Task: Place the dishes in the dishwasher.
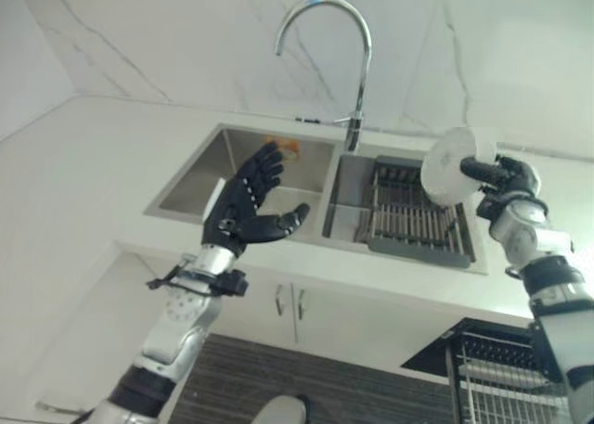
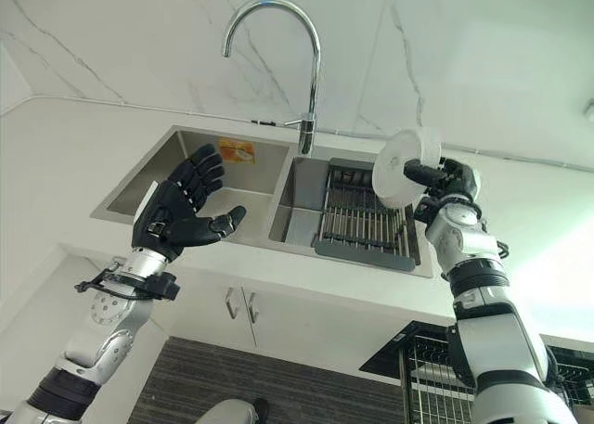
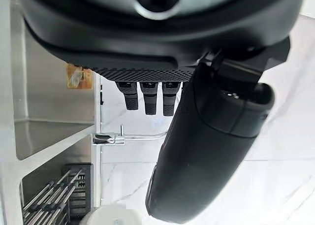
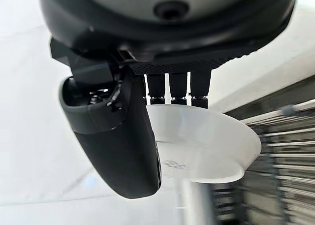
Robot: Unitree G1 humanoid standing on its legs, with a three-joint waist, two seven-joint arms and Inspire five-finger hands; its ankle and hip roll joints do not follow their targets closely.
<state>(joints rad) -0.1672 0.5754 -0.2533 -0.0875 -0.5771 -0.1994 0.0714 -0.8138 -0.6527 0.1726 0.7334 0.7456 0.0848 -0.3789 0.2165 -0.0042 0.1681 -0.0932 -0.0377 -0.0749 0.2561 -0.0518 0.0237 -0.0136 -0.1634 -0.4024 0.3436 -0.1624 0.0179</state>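
One white bowl is pinched in the right hand above the sink's right-basin rack; keep the grip firm while lowering toward the dishwasher rack. Left hand spread, empty.

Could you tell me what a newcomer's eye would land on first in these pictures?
Most likely the white bowl pinched in the right hand, raised above the dark drying rack in the sink's right basin. Next, the left hand, spread open and empty over the left basin, and the tall curved tap between the basins.
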